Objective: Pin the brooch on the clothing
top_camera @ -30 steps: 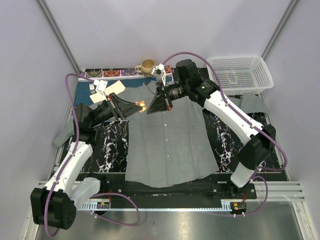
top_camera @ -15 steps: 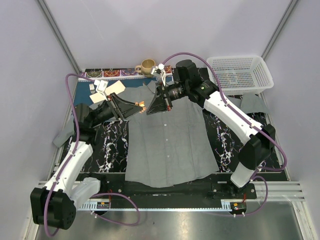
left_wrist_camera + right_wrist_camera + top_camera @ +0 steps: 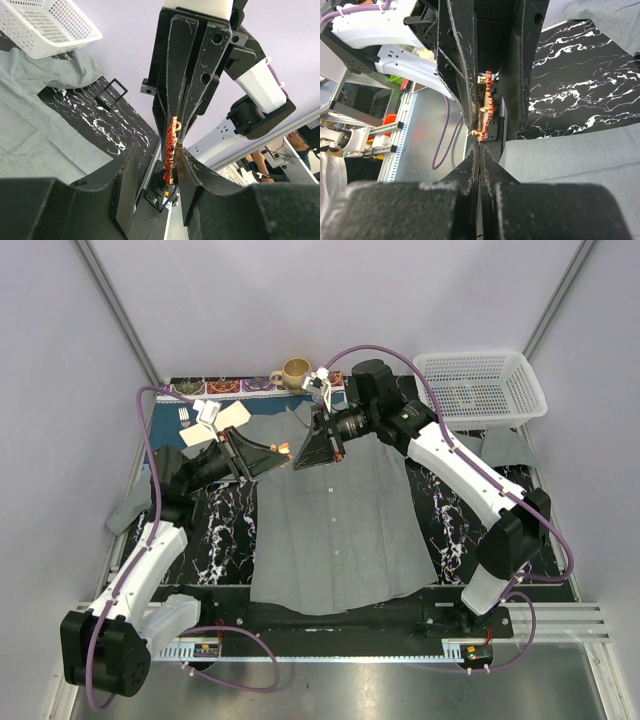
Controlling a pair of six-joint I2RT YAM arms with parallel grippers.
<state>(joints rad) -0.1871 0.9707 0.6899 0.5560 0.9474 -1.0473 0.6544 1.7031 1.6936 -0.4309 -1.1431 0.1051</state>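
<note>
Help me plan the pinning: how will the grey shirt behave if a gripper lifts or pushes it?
The shirt lies flat and thin with a rumpled sleeve, so it is probably floppy and would drape from any pinch. Pushed, it would likely bunch rather than slide whole across the marbled mat.

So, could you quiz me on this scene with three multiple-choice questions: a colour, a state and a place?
1. The basket is: A white; B red; C black.
2. The shirt is: A hanging; B spread flat; C rolled up.
3. Where is the brooch? A in the basket; B pinned on the shirt; C in the air between left gripper and right gripper.
Answers: A, its mesh is white; B, it lies open, front up; C, both wrist views show it there.
</note>
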